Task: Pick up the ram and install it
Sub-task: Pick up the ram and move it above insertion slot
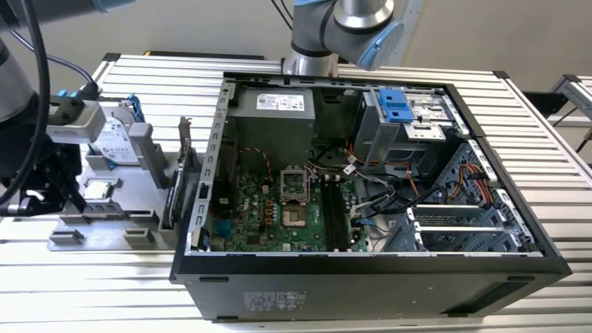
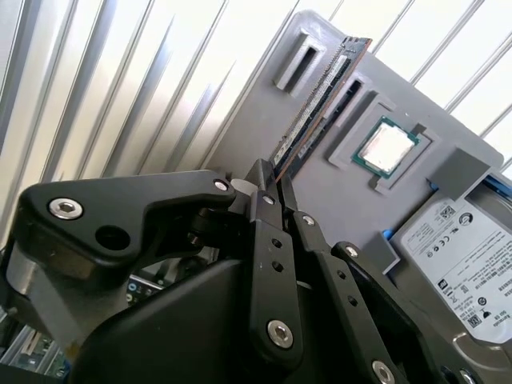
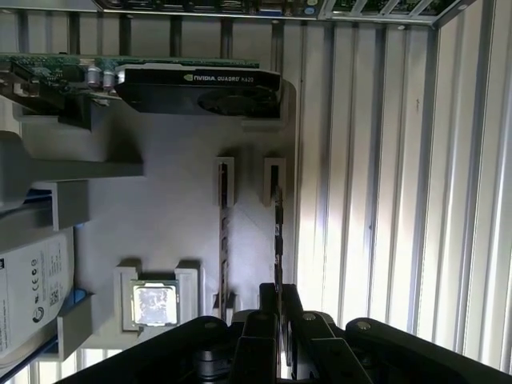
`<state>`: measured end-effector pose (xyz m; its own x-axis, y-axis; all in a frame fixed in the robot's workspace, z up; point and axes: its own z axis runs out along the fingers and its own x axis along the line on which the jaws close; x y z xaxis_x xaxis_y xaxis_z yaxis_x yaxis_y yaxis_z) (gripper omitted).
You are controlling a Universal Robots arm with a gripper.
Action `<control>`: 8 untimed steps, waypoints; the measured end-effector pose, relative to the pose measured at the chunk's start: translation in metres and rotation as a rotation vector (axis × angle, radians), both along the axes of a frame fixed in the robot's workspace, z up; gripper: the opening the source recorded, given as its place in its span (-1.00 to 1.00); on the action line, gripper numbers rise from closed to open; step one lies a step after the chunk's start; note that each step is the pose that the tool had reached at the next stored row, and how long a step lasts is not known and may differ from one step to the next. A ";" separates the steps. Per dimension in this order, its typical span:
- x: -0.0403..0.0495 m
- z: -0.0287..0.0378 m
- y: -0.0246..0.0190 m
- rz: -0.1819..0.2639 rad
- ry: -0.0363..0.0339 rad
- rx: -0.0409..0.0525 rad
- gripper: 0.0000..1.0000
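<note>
Your end effector (image 2: pixel 273 179) is pinched shut on one end of the ram (image 2: pixel 320 96). You have the ram on edge above the gray tray (image 2: pixel 336 200) on the worktop (image 1: pixel 541 139), lifted out. The memory slots (image 1: pixel 335 211) in the computer (image 1: pixel 370 295) look empty.

Gripper (image 3: pixel 280 294) over the grey tray (image 3: pixel 168 216), jaws closed on one end of the ram (image 3: pixel 278 232). Ram is held edge-up above its slot, with a parallel slot (image 3: pixel 225 232) just beside it. CPU (image 3: pixel 154 306) sits in its pocket, hard drive (image 3: pixel 28 288) near it. Graphics card (image 3: pixel 200 86) stands upright at the tray end away from the gripper. Slatted tabletop (image 3: pixel 384 200) underneath.
</note>
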<state>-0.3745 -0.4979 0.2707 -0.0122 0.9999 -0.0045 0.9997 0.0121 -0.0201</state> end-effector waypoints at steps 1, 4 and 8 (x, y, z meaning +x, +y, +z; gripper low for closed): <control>0.0000 0.0006 0.0000 0.000 0.0000 0.0000 -1.00; -0.0001 0.0025 0.0000 -0.001 0.0000 0.0000 -1.00; -0.0001 0.0049 0.0000 -0.003 -0.0001 0.0000 -1.00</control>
<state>-0.3746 -0.4979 0.2756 -0.0088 1.0000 -0.0045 0.9998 0.0088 -0.0200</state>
